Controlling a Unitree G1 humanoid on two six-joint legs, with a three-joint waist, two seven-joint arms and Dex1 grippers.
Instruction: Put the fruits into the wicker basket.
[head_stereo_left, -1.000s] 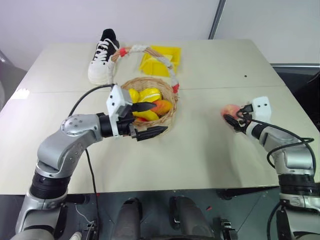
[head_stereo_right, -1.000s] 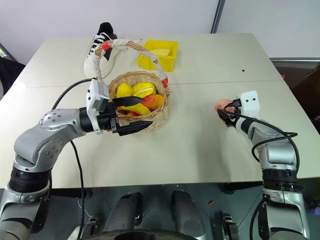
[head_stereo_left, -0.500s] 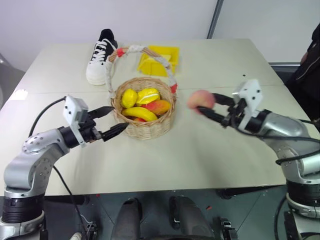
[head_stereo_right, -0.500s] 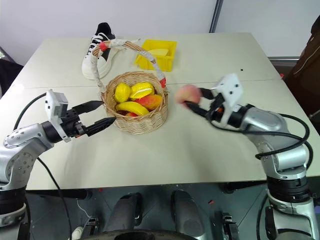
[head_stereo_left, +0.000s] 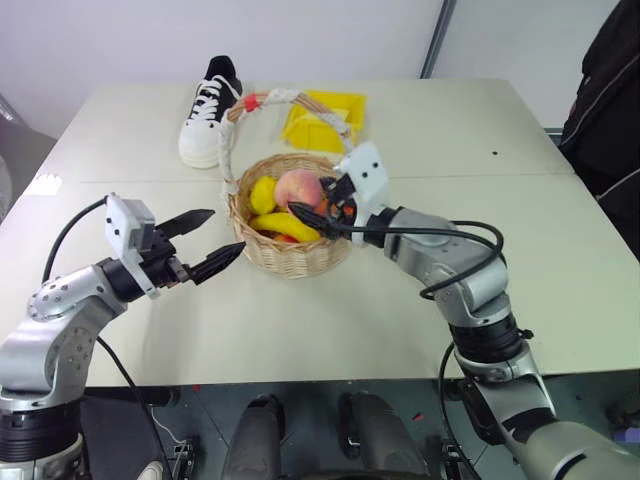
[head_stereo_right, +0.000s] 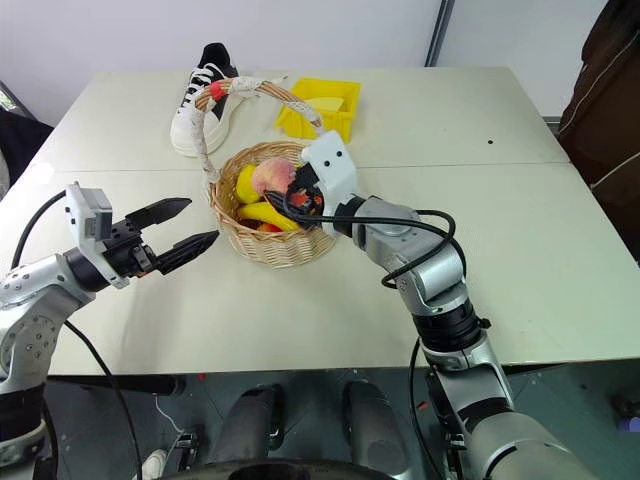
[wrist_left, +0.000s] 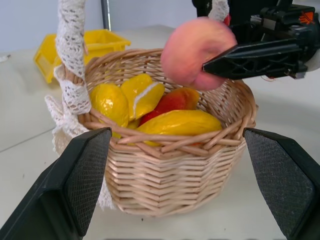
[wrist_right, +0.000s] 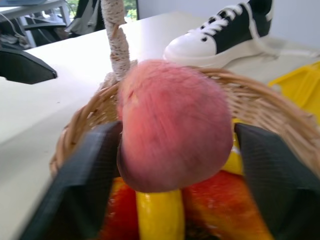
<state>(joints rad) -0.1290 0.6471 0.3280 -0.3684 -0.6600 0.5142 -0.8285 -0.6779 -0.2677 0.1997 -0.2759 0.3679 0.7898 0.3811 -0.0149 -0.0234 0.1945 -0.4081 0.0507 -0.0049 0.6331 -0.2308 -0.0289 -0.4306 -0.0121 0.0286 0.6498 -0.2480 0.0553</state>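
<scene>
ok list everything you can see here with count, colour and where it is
peach: one, pink-orange, over the wicker basket, between the right gripper's fingers
wicker basket: one, tan, table centre, holding yellow and red-orange fruit
sneaker: one, black and white, far left of table
plastic bin: one, yellow, behind basket
table: one, beige
person: one, dark clothing, right edge
left gripper: black, open, left of basket
right gripper: black, over basket

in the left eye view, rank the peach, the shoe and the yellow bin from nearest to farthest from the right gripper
1. The peach, between the fingers of the right gripper, over the wicker basket.
2. The yellow bin, on the table beyond the basket.
3. The shoe, also beyond the basket, further to the robot's left than the bin.
</scene>
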